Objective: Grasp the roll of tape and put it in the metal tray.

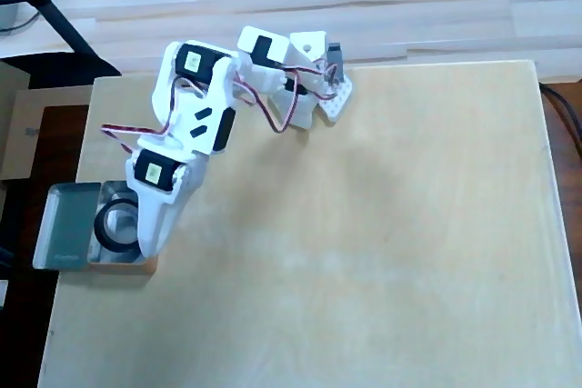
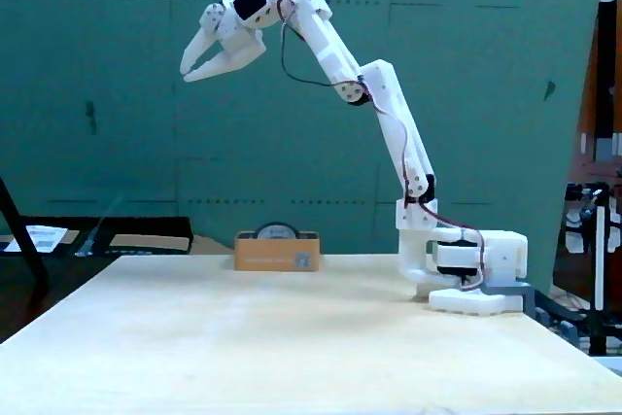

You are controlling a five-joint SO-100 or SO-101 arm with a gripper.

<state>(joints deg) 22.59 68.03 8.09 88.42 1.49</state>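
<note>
The metal tray (image 1: pixel 65 224) sits at the table's left edge in the overhead view, with a greenish reflective left half. The roll of tape (image 1: pixel 101 224), a black ring, lies inside the tray's right half. My gripper (image 1: pixel 150 244) hangs over the tray's right part and hides part of the ring. In the fixed view the gripper (image 2: pixel 186 74) is raised high above the table, empty, its jaws slightly parted. There the tray (image 2: pixel 277 252) shows as a low box at the far table edge, with the tape's top arc (image 2: pixel 276 229) above its rim.
The arm's base (image 1: pixel 314 79) stands at the table's back edge in the overhead view. A dark chair (image 1: pixel 45 15) and brown boxes (image 1: pixel 27 134) stand off the table's left side. The light wooden tabletop (image 1: pixel 364 243) spreads to the right.
</note>
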